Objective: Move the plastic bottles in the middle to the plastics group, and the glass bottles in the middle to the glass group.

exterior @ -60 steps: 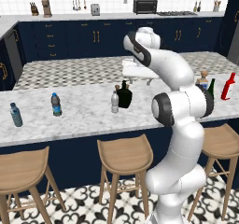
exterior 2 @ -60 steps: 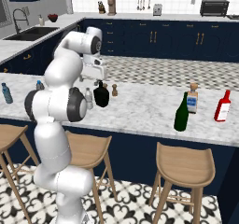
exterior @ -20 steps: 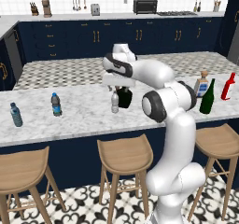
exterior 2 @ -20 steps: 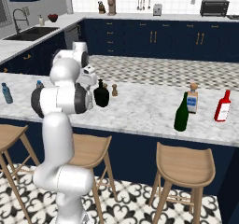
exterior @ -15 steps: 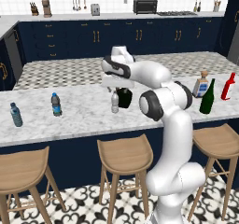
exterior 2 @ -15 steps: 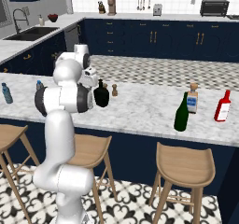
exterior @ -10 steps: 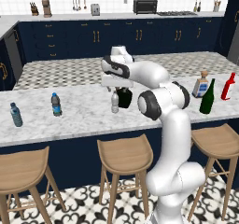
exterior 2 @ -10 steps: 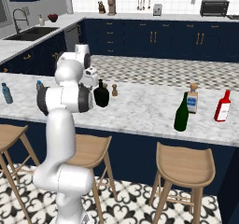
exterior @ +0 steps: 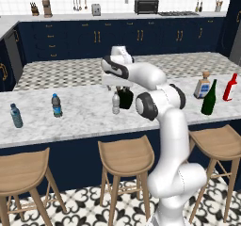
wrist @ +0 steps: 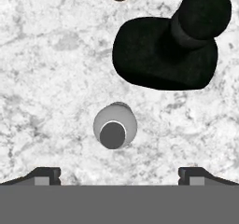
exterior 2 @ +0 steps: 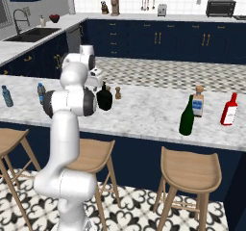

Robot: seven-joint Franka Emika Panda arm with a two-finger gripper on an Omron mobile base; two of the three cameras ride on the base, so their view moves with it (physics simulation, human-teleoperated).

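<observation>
clear-greyish water bottle (wrist: pixel 115 126) round-capped, beside squat black bottle (wrist: pixel 165 50).

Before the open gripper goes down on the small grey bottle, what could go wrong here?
1. The black bottle stands close beside the small grey bottle, so a wide finger may knock it.
2. In the hand view the bottle sits about at the midpoint of the gripper, but if the gripper drifts sideways going down, closing may push it over.
</observation>
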